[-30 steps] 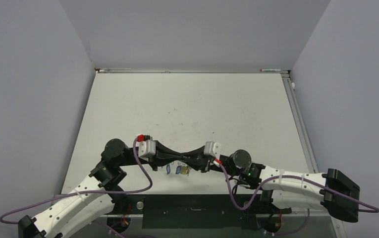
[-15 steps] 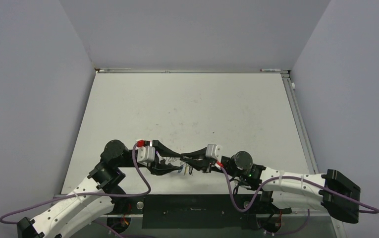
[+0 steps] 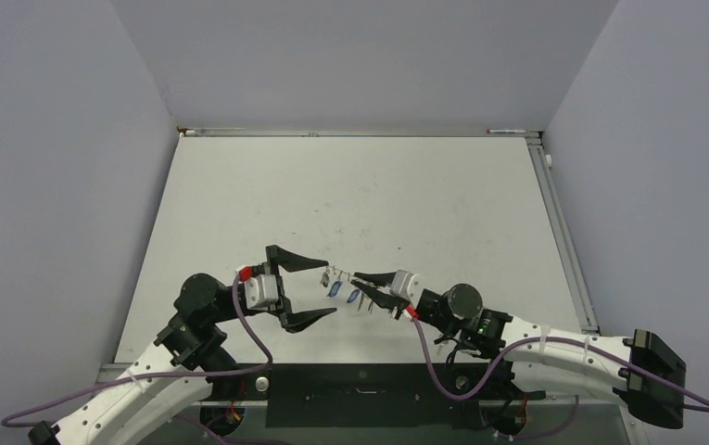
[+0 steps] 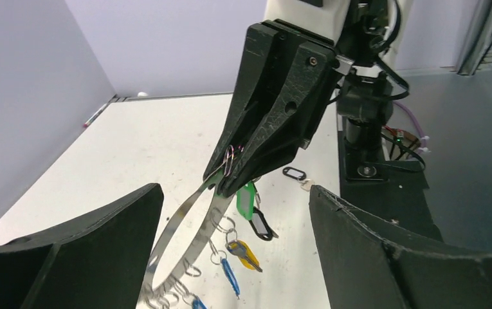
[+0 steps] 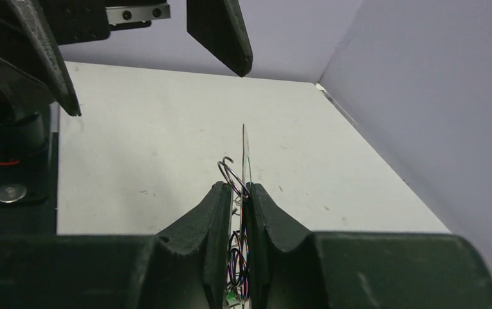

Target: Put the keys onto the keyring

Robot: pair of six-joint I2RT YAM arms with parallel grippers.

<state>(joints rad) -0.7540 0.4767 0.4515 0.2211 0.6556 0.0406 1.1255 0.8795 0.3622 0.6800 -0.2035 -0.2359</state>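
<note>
The keyring [image 4: 185,222], a flat silver band bent into a loop, is clamped at its top in my right gripper [image 5: 238,188], which is shut on it. Several keys hang from the band on small rings: a green tag [image 4: 247,198], a black tag [image 4: 263,224], a yellow-headed key [image 4: 244,252] and a blue one [image 4: 229,273]. From above, the bunch [image 3: 338,289] dangles between the two grippers. My left gripper [image 3: 331,287] stands wide open just left of the bunch, its fingers [image 4: 101,238] either side of the loop without touching it. One black-tagged key [image 4: 293,173] lies loose on the table.
The white table [image 3: 360,195] stretches away behind the grippers, walled in grey on three sides. The black base plate [image 3: 360,394] and both arm mounts sit along the near edge. Purple cables [image 3: 258,338] loop beside each wrist.
My left gripper has opened wide and let go of the bunch. The right gripper has shifted a little, carrying the keyring and its keys.
</note>
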